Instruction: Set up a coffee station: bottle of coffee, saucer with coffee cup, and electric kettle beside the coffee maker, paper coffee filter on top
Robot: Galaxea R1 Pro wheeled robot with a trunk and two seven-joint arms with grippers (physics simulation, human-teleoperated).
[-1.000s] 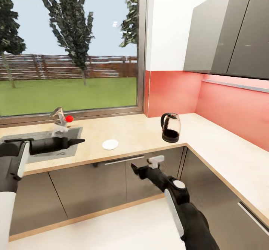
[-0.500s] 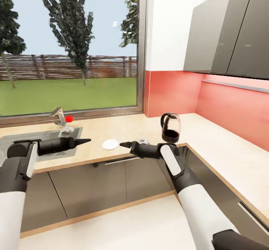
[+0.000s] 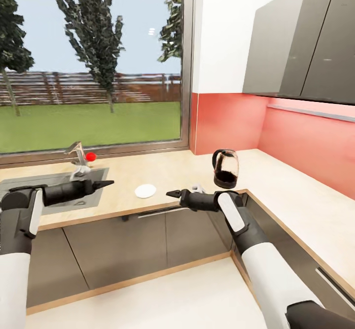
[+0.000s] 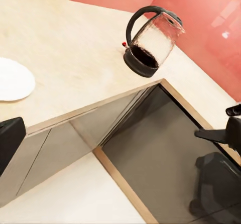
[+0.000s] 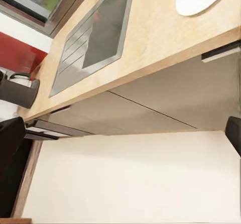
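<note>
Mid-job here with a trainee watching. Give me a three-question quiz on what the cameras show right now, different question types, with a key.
1. True or false: the electric kettle stands upright on the kitchen countertop near its inner corner.
2. Multiple choice: the saucer is A) in the sink, B) bare on the countertop between sink and kettle, C) under a cup.
3. Fill in: the right gripper hovers at the counter's front edge, between the saucer and the ____.

Key: 1 true. 2 B. 3 kettle.
</note>
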